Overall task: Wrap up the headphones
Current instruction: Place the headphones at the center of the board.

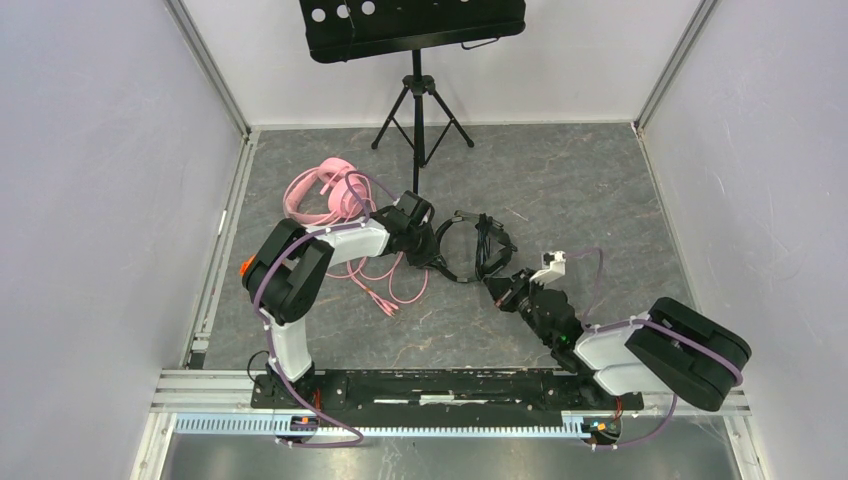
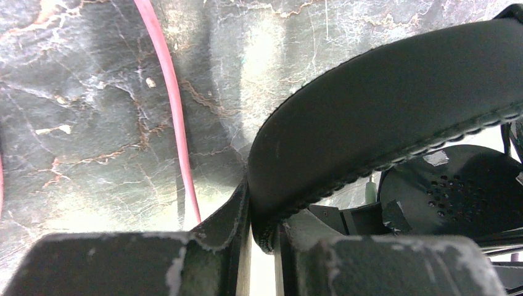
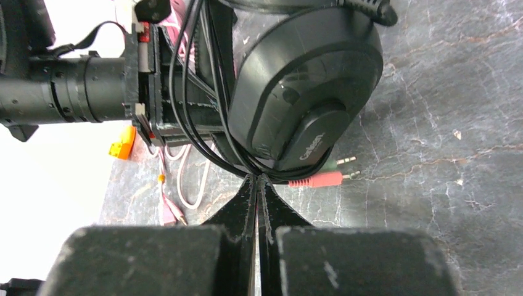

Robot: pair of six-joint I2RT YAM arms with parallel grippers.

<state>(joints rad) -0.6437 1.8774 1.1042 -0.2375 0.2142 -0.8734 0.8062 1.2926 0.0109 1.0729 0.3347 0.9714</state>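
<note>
**Two-arm hold on the black pair.** The left gripper [image 2: 262, 213] is clenched on the padded headband of the small black over-ear headphones [image 1: 478, 245], at the middle of the grey marbled floor [image 1: 580, 190]. The right gripper [image 3: 259, 185], its fingers pressed together, pinches loops of the thin black cable [image 3: 203, 123] just below a glossy ear cup [image 3: 308, 92]. The pink padded headphones [image 1: 325, 195] lie left of the black pair, their long pink cable [image 1: 395, 290] passing under the left arm. The black tripod music stand [image 1: 415, 35] stands at the rear.

The only lettering was a small pale brand mark [image 3: 312, 147] on the glossy black plastic ear cup [image 3: 296, 80] of the black over-ear headphones, slightly blurred but readable as starting with "Ca".
</note>
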